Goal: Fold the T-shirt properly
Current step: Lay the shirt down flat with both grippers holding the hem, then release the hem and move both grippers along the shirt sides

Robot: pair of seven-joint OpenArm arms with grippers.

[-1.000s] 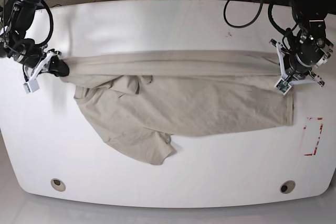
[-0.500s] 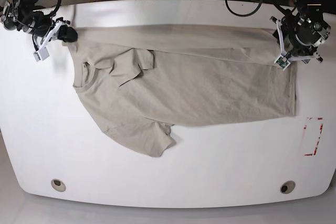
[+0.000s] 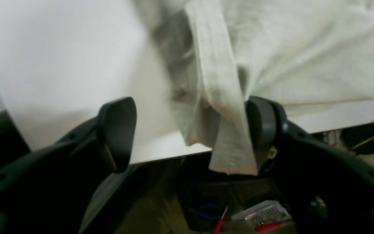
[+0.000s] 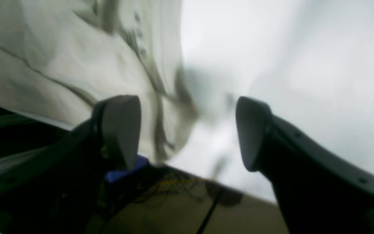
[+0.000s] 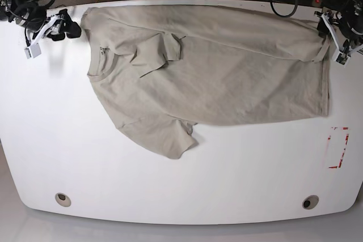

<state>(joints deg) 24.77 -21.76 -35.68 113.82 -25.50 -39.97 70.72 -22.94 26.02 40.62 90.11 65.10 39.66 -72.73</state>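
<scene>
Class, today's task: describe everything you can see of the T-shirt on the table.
The T-shirt is plain beige, of thin, wrinkly fabric, with a small dark print near the collar. It lies spread on the white table, collar toward the right gripper and hem toward the left gripper. One short sleeve is folded over the chest; the other sticks out toward the near edge. Both grippers are open; a hem strip hangs against one left fingertip.

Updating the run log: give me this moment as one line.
T-shirt: spread on white table | left tool: open, hem between jaws | right tool: open
</scene>
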